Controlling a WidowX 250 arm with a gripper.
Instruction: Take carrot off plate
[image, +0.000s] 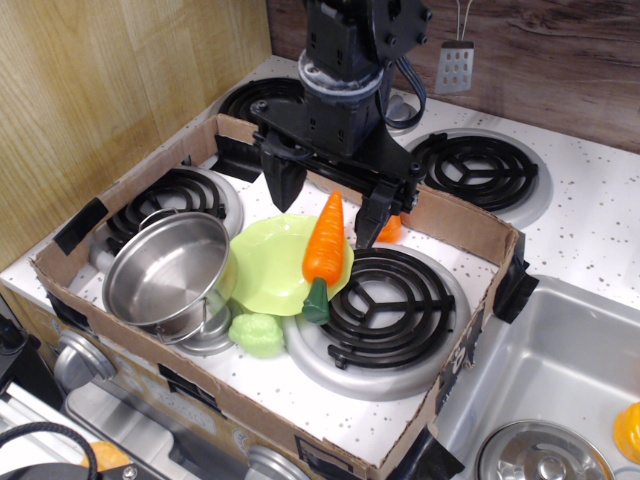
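Black and bulky, the gripper (327, 202) hung in the upper middle of the frame with its two fingers (283, 183) spread wide and pointing down, nothing between them. It stood above the far edge of the plate (270, 262), apart from everything below it. One finger reached down left of the carrot's tip, the other down to its right, in front of a short orange cone (390, 229) that was mostly hidden behind it.

From the same single view, the carrot (325, 245) lay just under that open claw, at the centre of the frame. Its pointed end aimed toward the gripper and its dark green stem end aimed toward the bottom of the picture. The orange body rested across the right side of the lime-green plate, and the stem hung past the rim, over the edge of the black coil burner (385, 310) to the right.

Left of the plate a steel pot (165, 270) sat tilted, its open mouth facing up and toward the viewer, its side touching or overlapping the plate's left rim. A small pale-green lumpy toy (257, 334) lay just below the plate, near the pot's base. All of it sat inside a shallow cardboard box (463, 222) laid over the white speckled stovetop (590, 230). At lower right was a metal sink (560, 380), and a small grater (455, 66) hung on the wooden wall at upper right
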